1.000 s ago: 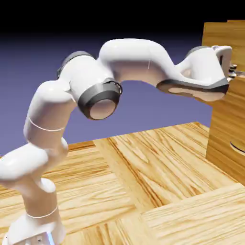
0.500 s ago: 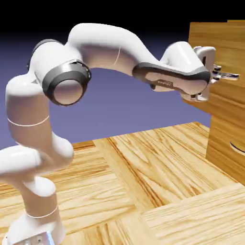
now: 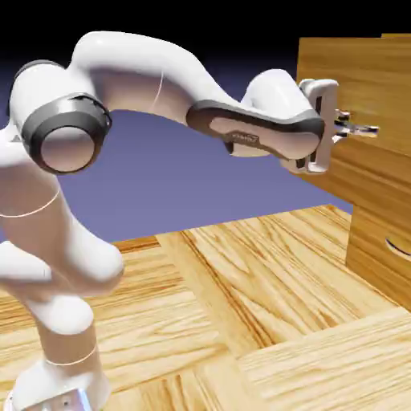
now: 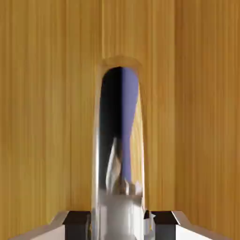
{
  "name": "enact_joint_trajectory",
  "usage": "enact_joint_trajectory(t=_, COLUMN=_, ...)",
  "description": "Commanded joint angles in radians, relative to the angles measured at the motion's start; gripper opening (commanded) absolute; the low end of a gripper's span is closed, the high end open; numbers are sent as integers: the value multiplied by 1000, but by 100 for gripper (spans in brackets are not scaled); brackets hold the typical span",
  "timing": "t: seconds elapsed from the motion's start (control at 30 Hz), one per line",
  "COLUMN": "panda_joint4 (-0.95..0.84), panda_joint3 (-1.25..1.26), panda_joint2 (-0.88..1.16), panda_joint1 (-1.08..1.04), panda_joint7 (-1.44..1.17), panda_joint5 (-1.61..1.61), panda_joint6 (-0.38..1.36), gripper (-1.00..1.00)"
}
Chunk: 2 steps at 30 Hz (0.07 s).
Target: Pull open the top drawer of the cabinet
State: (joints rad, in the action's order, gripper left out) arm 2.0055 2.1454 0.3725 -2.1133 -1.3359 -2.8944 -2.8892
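Your arm reaches from the lower left toward the cabinet [image 3: 377, 217] at the right edge of the exterior view. Over the last second the top drawer [image 3: 353, 96] has slid well out from the cabinet's front toward the arm, and it now juts clear of the lower drawer fronts. The elbow has swung back to the picture's left as the hand drew the drawer along. By the look of it, the pull is largely done, though you cannot see how much travel is left.

The pincer [image 3: 347, 127] sits at the drawer's small silver handle [image 3: 363, 129]. Its fingers are around the handle, but you cannot tell whether they still grip it or have let go.

The exterior view alone shows how far the drawer stands out. The hand view alone shows the handle [image 4: 119, 154] close up: a shiny upright loop between the two grey finger tips [image 4: 77, 220], with wood grain filling everything behind it.
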Motion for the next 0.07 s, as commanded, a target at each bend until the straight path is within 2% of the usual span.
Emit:
enact_joint_trajectory(t=0.0, panda_joint4=0, panda_joint3=0, panda_joint2=0, panda_joint1=0, panda_joint7=0, panda_joint5=0, panda_joint6=0, gripper=100)
enact_joint_trajectory(t=0.03, panda_joint4=30, panda_joint3=35, panda_joint2=27, panda_joint1=-36, panda_joint7=-25, panda_joint5=15, panda_joint6=3, gripper=100)
